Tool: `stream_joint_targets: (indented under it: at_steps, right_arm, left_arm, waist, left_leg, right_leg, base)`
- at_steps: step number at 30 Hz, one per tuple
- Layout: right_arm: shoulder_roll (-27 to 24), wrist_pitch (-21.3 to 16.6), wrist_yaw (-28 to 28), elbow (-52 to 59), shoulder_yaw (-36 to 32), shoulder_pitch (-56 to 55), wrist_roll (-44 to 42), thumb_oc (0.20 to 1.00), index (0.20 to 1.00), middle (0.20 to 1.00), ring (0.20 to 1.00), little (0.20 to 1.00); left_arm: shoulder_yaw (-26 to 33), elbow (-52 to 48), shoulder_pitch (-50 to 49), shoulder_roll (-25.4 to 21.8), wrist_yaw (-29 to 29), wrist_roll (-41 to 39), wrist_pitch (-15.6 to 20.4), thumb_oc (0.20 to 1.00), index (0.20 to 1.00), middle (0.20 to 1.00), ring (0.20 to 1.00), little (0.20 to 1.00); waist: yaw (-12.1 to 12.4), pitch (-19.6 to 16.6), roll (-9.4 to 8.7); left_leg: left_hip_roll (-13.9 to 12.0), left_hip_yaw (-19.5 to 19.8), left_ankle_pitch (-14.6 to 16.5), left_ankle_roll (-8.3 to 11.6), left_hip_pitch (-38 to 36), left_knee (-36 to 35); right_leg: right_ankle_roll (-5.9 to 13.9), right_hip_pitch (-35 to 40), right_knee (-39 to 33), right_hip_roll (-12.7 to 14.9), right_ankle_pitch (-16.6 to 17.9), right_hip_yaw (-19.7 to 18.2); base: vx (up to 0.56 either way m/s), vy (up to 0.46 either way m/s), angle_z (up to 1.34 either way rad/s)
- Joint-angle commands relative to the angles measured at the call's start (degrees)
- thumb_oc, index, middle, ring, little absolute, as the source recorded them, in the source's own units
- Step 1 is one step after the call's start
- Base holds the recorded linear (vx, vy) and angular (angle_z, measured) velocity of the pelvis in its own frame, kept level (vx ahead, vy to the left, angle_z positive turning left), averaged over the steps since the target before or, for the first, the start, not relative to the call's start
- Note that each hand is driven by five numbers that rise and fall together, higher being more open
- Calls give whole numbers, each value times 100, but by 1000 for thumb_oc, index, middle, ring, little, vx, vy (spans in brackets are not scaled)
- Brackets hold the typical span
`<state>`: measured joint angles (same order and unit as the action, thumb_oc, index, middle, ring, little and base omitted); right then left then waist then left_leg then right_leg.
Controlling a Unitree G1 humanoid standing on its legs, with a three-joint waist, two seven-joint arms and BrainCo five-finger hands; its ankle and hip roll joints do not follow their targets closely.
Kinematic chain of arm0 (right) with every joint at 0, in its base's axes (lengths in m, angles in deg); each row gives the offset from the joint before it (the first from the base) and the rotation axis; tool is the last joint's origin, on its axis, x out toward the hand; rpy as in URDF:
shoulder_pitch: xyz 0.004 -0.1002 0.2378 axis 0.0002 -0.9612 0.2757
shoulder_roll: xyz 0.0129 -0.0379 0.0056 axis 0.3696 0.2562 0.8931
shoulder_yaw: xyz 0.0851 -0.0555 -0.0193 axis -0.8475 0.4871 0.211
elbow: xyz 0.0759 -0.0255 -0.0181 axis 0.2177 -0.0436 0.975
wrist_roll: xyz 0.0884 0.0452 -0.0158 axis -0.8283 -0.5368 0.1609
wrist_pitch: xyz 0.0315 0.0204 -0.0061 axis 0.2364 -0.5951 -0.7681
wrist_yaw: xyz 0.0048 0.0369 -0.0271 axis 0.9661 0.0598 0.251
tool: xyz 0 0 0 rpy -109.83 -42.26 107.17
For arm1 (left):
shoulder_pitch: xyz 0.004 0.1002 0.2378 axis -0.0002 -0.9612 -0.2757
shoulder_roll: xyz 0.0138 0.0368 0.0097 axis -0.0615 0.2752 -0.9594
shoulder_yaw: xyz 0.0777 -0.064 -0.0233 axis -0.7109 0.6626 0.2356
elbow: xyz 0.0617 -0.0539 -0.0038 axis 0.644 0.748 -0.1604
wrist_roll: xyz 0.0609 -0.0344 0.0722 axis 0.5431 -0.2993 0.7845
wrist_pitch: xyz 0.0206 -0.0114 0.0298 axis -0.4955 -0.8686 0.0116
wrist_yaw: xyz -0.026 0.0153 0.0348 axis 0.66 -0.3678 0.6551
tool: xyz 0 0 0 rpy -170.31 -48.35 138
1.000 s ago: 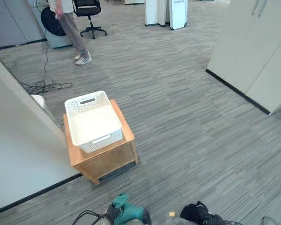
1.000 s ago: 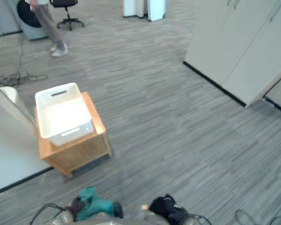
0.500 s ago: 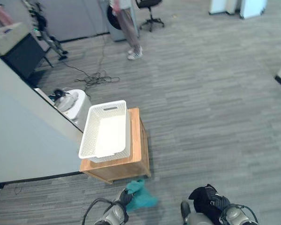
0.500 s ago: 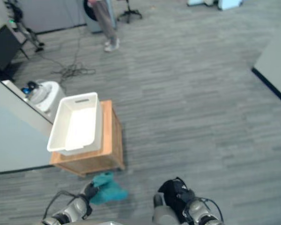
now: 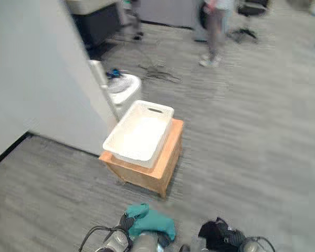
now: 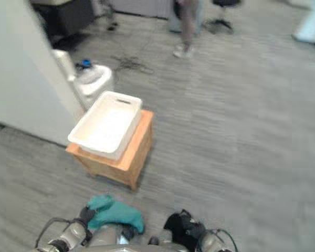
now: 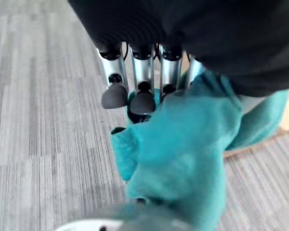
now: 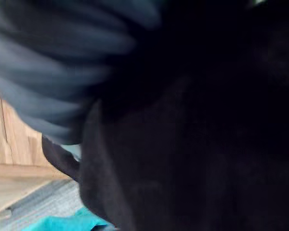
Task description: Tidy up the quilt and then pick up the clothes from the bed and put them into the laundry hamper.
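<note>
Hamper [image 5: 139, 132] sits on a stand [image 5: 165, 160], beside a wall [image 5: 37, 73].

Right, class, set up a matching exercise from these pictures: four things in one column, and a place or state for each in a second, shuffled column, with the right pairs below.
Things:
1. white hamper
2. teal garment
3. black garment
4. wooden stand

Places or states:
A. held in the left hand
B. on the floor, carrying the hamper
C. at the right hand
D. on top of the stand, nothing in it

Pairs: 1-D, 2-A, 3-C, 4-B
</note>
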<state>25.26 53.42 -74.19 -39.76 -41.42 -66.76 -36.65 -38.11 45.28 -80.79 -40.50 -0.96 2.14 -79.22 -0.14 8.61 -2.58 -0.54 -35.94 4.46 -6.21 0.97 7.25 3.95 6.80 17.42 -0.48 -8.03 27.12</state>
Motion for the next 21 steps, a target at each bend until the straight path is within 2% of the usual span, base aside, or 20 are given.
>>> stream_joint_targets:
  at_steps: [1,2,4,7,8,9,10,12,14,15,16,17,18,19,20,21]
  right_arm:
    - [46,-196,70,214,-490,538,9,200,200,200,200,200]
    - [60,-204,88,217,-538,552,4,200,200,200,200,200]
    - [30,-214,134,202,-639,493,-86,200,200,200,200,200]
    - [-50,-239,179,193,-754,393,-325,200,200,200,200,200]
    - [-80,-228,206,125,-850,388,-487,200,200,200,200,200]
    - [-79,-229,206,123,-850,391,-488,200,200,200,200,200]
    - [-79,-222,210,95,-930,383,-575,200,200,200,200,200]
    - [-57,-196,198,79,-1102,352,-730,200,200,200,200,200]
    - [-9,-205,186,85,-1246,316,-868,200,200,200,200,200]
    - [22,-200,180,81,-1284,329,-919,200,200,200,200,200]
    - [31,-229,173,116,-1312,305,-945,200,200,200,200,200]
    - [77,-232,177,145,-1320,330,-950,200,200,200,200,200]
    - [96,-264,139,175,-1279,352,-949,200,200,200,200,200]
    - [109,-298,120,226,-1198,407,-941,200,200,200,200,200]
    - [45,-325,108,303,-1082,462,-864,200,200,200,200,200]
    - [45,-325,107,302,-1081,465,-864,200,200,200,200,200]
  left_arm:
    - [-226,104,-23,-35,-31,36,12,200,200,200,200,200]
    - [-221,109,-20,-74,-53,45,11,200,200,200,200,200]
    - [-272,80,-16,-142,-52,58,48,200,200,200,200,200]
    - [-373,46,8,-227,-41,53,117,200,200,200,200,200]
    - [-409,54,74,-278,-62,36,159,200,200,200,200,200]
    - [-408,54,76,-279,-62,36,159,200,200,200,200,200]
    - [-417,73,111,-309,-99,53,181,200,200,200,200,200]
    - [-406,79,152,-367,-151,62,209,200,200,200,200,200]
    - [-309,188,127,-485,-178,44,222,200,200,200,200,200]
    - [-237,284,58,-550,-196,41,226,200,200,200,200,200]
    - [-166,376,0,-599,-203,26,234,200,200,200,200,200]
    - [-81,476,-128,-643,-210,58,219,200,200,200,200,200]
    - [31,550,-233,-638,-228,55,228,200,200,200,200,200]
    - [148,682,-443,-599,-281,67,197,200,200,200,200,200]
    - [205,717,-554,-503,-278,74,152,200,200,200,200,200]
    - [207,717,-552,-503,-278,74,151,200,200,200,200,200]
  waist:
    - [184,35,-40]
    - [180,67,26]
    - [152,57,38]
    - [51,12,-14]
    - [13,-9,-51]
    - [6,-15,-47]
    - [-16,-36,-46]
    - [-22,-38,-17]
    - [-44,-13,-16]
    - [-71,11,-28]
    - [-41,-31,-78]
    - [-38,-7,-151]
    - [-34,-34,-171]
    - [-40,-52,-123]
    - [-4,66,-54]
    - [-18,41,-58]
  left_leg:
    - [111,1077,-145,279,-493,-766]
    - [-44,1243,-319,301,-563,-912]
    - [-83,1730,-427,367,-633,-1144]
    - [-93,2402,-451,523,-663,-1215]
    - [-99,2861,-336,632,-692,-1225]
    - [-104,2869,-346,634,-679,-1225]
    - [-153,3178,-274,685,-676,-1225]
    - [-296,3628,-154,846,-732,-1225]
    - [-565,3942,-73,1076,-818,-1225]
    - [-715,3982,-50,1190,-896,-1225]
    - [-760,3997,-8,1271,-928,-1225]
    - [-847,4019,-32,1339,-1027,-1225]
    - [-988,3991,-13,1395,-1116,-1225]
    - [-1205,4048,-151,1393,-1212,-1154]
    - [-1351,3748,-656,1406,-657,43]
    - [-1346,3765,-668,1408,-610,54]
  right_leg:
    - [1105,-454,1599,804,1075,-1022]
    - [1081,-746,1846,706,1141,-1163]
    - [977,-951,1588,725,959,-1480]
    - [691,-1027,421,666,673,-2187]
    - [592,-915,-976,849,643,-2721]
    - [590,-905,-1014,844,672,-2710]
    - [613,-976,-1510,1050,821,-3006]
    - [727,-1240,-1959,1412,1180,-3434]
    - [831,-1342,-2127,1672,1420,-3428]
    - [856,-1245,-2171,1737,1427,-3143]
    - [875,-1134,-2242,1778,1355,-2977]
    - [957,-1011,-2175,1796,1483,-2896]
    - [953,-980,-2146,1717,1360,-2870]
    - [936,-949,-2120,1491,1287,-3064]
    - [714,-732,-2042,1356,1056,-2979]
    - [712,-765,-2041,1360,1067,-2970]
  base:
    - [143,-164,255]
    - [159,-224,203]
    - [234,-242,214]
    - [318,-344,162]
    - [292,-362,114]
    - [301,-419,173]
    - [216,-322,148]
    - [291,-483,130]
    - [254,-568,142]
    - [226,-574,142]
    - [224,-594,149]
    - [231,-623,84]
    - [265,-731,61]
    - [248,-751,11]
    - [159,-545,-22]
    - [46,-441,-20]
